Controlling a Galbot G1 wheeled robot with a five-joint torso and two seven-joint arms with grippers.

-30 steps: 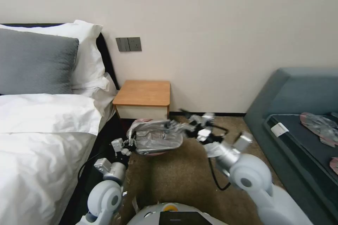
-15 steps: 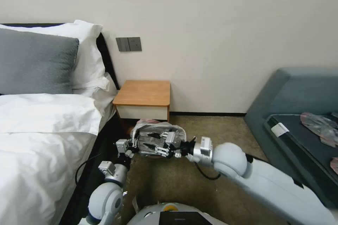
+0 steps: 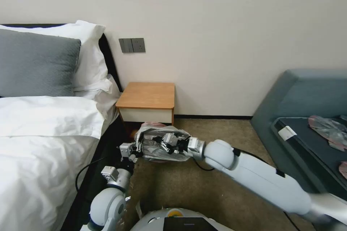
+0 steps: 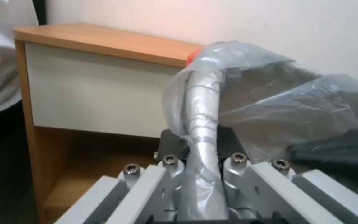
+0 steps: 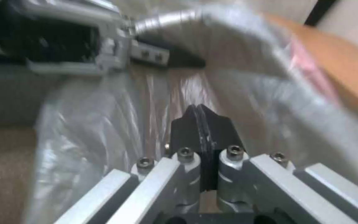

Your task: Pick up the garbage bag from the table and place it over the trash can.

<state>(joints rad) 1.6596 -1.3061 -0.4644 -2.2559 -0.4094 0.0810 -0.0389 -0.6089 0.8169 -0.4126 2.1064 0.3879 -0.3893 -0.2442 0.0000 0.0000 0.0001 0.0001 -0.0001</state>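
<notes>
The garbage bag (image 3: 164, 144), crinkly translucent grey with a pink-red rim, hangs low above the carpet just in front of the table (image 3: 148, 95). My left gripper (image 3: 138, 148) is shut on a twisted strand of the bag's edge, as the left wrist view shows: gripper (image 4: 199, 149), bag (image 4: 270, 102), table (image 4: 100, 40). My right gripper (image 3: 158, 140) reaches from the right into the bag's open mouth. In the right wrist view its black pads (image 5: 189, 127) are pressed together with plastic (image 5: 104, 124) all around and nothing clamped between them. The trash can is hidden.
A bed (image 3: 43, 133) with white linen and pillows runs along the left. A blue-grey sofa (image 3: 307, 94) stands at the right with flat grey-pink plastic pieces (image 3: 330, 128) on its seat. Brown carpet (image 3: 188, 187) lies open between them.
My right arm swung in from the right and pushed its gripper into the bag's mouth. The bag sank a little and bunched closer to the left gripper, which barely moved.
</notes>
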